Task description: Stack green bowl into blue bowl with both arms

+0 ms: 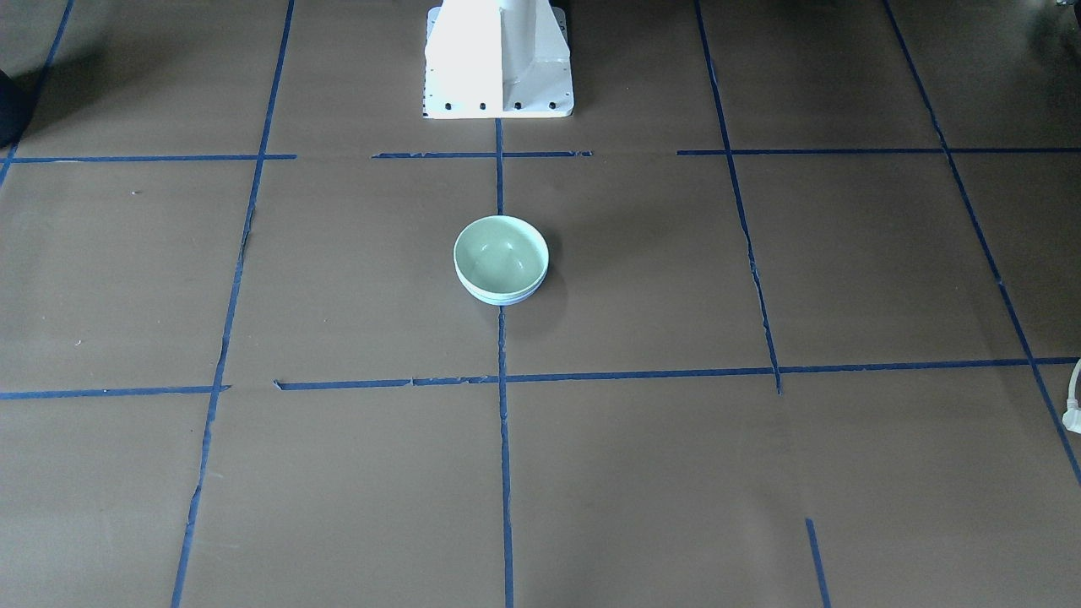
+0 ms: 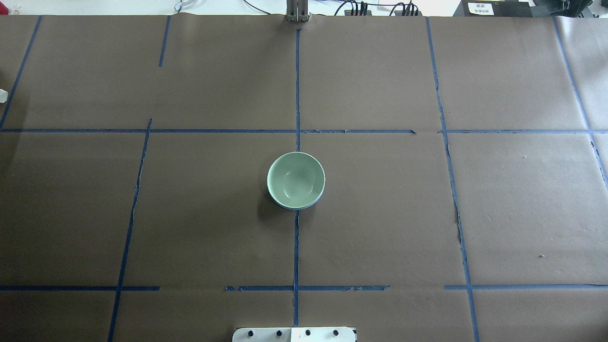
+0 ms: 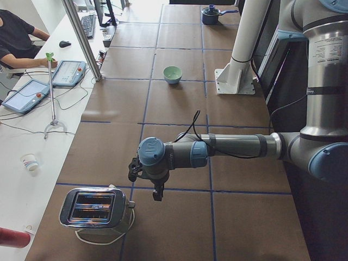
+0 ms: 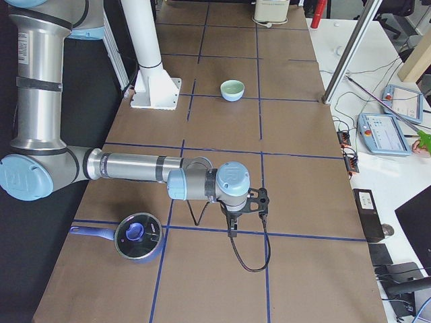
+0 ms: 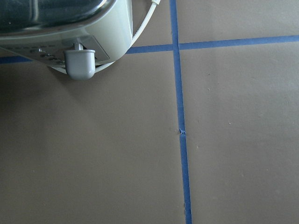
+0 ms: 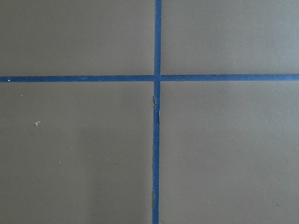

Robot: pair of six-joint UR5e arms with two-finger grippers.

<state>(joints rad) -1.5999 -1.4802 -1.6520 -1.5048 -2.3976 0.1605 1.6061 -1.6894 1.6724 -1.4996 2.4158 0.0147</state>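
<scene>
From the table's left end, nearest me is the toaster [image 3: 95, 209]. The left gripper [image 3: 158, 196] hangs just beside it, pointing down over the brown table [image 3: 179, 109]. I see nothing held in it, and its jaws are spread wide. Only the side view catches it, and its wrist camera gives just the toaster's corner and blue tape [image 5: 181, 140].

Mid-table, in front of the white pedestal [image 1: 498, 59], the green bowl [image 2: 295, 179] sits upright, nested inside the blue bowl [image 2: 297, 207]. Only a thin blue rim shows under it. The stack is on the centre tape line, well apart from both arms.

Further along, the right gripper [image 4: 232, 232] points down over a tape line, near the blue saucepan [image 4: 138, 235]. I see nothing held there either, and again the jaws are spread wide.
</scene>
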